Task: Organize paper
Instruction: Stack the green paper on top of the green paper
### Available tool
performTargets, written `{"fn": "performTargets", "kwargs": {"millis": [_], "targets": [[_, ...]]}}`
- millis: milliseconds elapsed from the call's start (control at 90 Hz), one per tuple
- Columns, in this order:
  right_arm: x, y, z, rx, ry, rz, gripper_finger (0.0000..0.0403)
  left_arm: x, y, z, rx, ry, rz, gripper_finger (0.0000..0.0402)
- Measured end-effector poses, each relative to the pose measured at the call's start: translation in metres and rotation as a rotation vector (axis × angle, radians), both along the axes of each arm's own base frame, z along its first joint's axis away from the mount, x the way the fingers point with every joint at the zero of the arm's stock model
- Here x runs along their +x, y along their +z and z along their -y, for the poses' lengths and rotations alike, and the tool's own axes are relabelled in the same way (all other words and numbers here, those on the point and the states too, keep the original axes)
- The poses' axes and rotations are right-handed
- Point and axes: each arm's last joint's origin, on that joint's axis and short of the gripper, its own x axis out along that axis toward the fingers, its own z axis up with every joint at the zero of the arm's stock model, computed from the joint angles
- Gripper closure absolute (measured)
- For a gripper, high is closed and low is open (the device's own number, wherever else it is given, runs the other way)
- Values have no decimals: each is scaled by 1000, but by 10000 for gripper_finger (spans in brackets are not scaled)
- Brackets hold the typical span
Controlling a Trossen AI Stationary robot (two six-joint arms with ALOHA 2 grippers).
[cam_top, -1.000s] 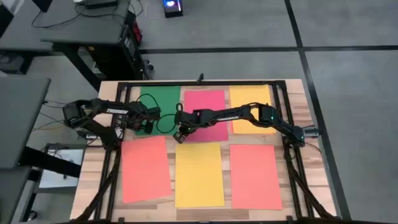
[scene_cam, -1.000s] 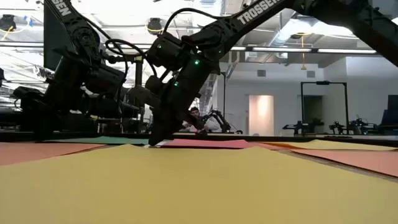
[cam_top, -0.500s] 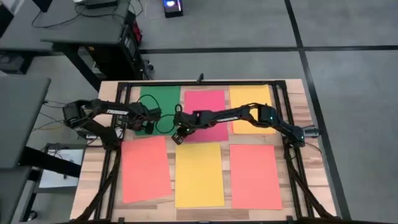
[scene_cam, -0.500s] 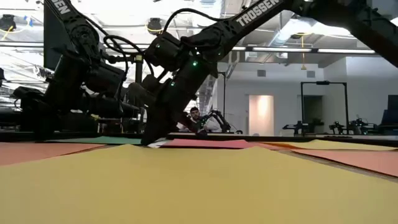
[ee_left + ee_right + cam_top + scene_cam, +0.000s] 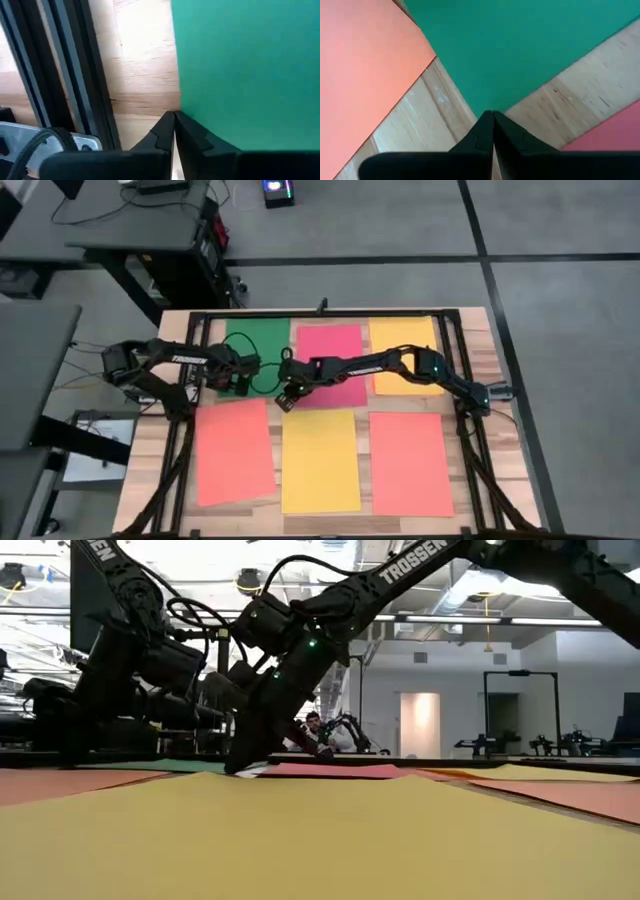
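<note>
Six sheets of paper lie flat on the wooden table. Green (image 5: 258, 340), pink-red (image 5: 335, 352) and yellow-orange (image 5: 404, 350) form the far row. Orange-red (image 5: 235, 450), yellow (image 5: 320, 460) and orange-red (image 5: 410, 463) form the near row. My left gripper (image 5: 173, 114) is shut, its tips at one edge of the green sheet (image 5: 240, 70). My right gripper (image 5: 493, 113) is shut too. It reaches down to table level (image 5: 240, 768) between the green sheet's near right corner (image 5: 490, 102) and the pink-red sheet's near left corner (image 5: 300, 770). My left gripper's shut fingertips (image 5: 176, 118) point at the green sheet's edge (image 5: 176, 95); whether they touch the paper cannot be told. My right gripper's shut fingertips (image 5: 490, 120) come down slanting from the table's right onto the bare wood beside the green sheet's corner. Whether they touch a sheet cannot be told.
A black metal frame (image 5: 200, 330) runs round the table top, with rails (image 5: 75, 75) close to the green sheet. Strips of bare wood (image 5: 580, 90) show between the sheets. Other tables and cables stand beyond the far left of the table.
My right gripper has slid a little toward the table's left edge at table level and leans over more. The sheets lie as before.
</note>
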Motion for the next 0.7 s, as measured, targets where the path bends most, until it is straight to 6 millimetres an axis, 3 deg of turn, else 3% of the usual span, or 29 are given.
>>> {"fn": "performTargets", "kwargs": {"millis": [256,489,600,700], "targets": [[-1,0,2,-7,4,-13,403,-6,11,-1,96,-4,-4,402],[-4,6,1,-44,51,-31,403,-10,36,4,203,-18,140,402],[-10,22,-6,-72,87,-47,403,-4,63,15,290,-83,288,402],[-15,54,-13,-124,140,-4,403,-1,85,27,383,-160,387,402]]}}
